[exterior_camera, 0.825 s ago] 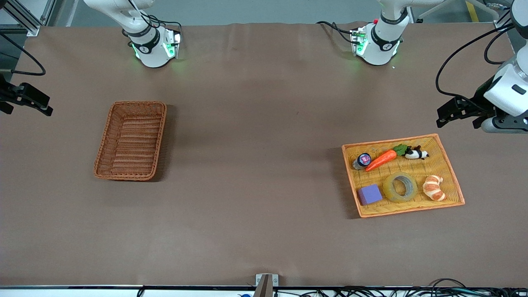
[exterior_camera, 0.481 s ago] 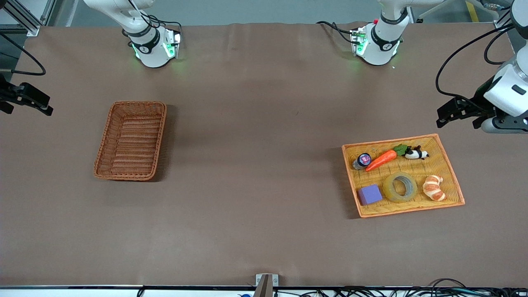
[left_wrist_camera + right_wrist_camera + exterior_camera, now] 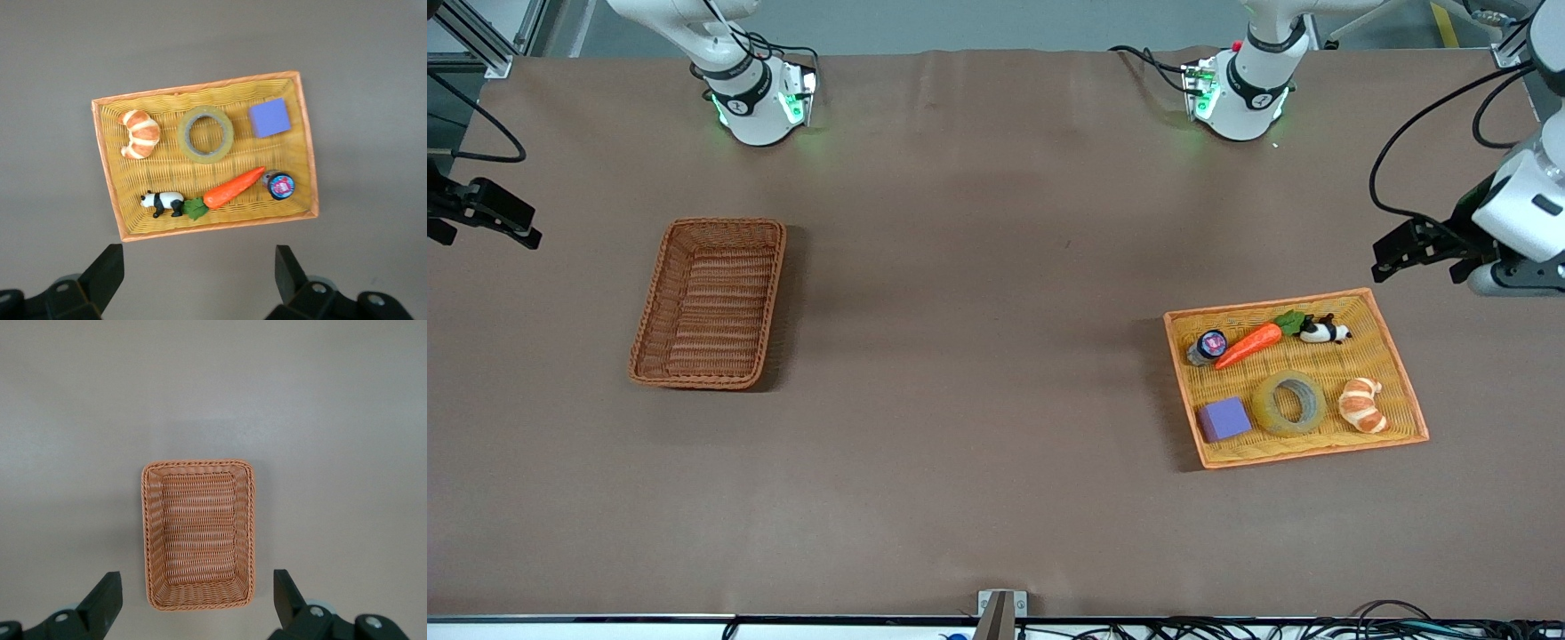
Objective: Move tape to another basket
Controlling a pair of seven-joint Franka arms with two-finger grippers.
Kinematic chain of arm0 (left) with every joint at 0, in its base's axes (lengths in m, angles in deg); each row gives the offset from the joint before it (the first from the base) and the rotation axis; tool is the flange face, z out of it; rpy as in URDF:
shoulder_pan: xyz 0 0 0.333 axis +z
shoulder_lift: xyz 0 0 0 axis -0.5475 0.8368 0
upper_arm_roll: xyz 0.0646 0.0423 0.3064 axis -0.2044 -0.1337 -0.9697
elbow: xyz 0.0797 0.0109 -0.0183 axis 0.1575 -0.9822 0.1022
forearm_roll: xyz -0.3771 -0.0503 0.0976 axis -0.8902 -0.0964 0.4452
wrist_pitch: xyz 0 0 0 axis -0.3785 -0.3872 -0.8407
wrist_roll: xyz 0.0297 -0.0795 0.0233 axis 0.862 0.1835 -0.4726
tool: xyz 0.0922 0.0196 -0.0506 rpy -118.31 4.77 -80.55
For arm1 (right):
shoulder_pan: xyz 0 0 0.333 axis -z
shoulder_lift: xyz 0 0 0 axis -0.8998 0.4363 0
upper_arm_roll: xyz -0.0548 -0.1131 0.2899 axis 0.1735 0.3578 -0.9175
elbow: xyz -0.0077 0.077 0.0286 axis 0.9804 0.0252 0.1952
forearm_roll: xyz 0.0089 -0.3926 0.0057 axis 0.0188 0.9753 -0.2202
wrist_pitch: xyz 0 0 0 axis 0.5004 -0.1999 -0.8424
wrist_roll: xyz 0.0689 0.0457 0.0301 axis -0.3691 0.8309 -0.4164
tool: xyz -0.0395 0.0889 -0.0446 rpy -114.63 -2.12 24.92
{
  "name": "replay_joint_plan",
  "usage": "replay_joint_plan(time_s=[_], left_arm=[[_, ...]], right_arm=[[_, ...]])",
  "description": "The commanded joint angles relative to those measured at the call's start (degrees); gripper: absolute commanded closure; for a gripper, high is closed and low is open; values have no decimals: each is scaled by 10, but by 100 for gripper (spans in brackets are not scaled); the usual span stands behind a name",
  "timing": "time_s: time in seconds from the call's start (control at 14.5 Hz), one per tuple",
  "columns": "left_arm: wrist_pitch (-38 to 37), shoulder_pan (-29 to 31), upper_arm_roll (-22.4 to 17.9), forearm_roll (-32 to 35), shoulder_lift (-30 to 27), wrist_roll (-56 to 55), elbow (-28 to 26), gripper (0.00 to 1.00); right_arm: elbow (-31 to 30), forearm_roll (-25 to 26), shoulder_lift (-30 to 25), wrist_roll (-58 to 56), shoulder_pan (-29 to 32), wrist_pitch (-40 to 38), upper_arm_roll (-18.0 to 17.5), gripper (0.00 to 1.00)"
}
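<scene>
Left claw [image 3: 1392, 256] shifted lower — fingers spread, above table, tape [image 3: 1288, 403] untouched

Clearances and obstructions, table and both containers.

Wide bare brown table [image 3: 978, 373] between basket [image 3: 710, 303] and yellow tray [image 3: 1392, 354]; open passage throughout. Basket interior vacant, walls raised on all sides, access from above. Tape [image 3: 1288, 403] flat in tray, hole upward, top unobstructed; flanked closely by purple block [image 3: 1224, 419] toward the right arm's end and croissant [image 3: 1362, 404] toward the left arm's end, narrow gaps on each. Carrot [image 3: 1249, 344], small jar [image 3: 1208, 346] and panda figure [image 3: 1325, 332] in a row farther from the front camera, apart from tape. Left gripper [image 3: 1392, 252] aloft, fingers spread, just outside tray's rim. Right gripper [image 3: 503, 227] aloft, fingers spread, at table edge, well apart from basket.
</scene>
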Motion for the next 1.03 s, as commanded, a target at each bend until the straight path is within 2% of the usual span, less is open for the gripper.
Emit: replay_joint_plan(time_s=[0.0,0.48,0.96], left_arm=[[24,13,-3,25,53,8,11,0],[149,36,-2,29,190,9,11,0],[250,34,-3,32,288,-2,6,0]], right_arm=[[-7,-13,-7,-4,2,-2,0,0],[-7,-13,-8,-5,1,-14,0,0],[-7,-13,-7,-4,1,-14,0,0]])
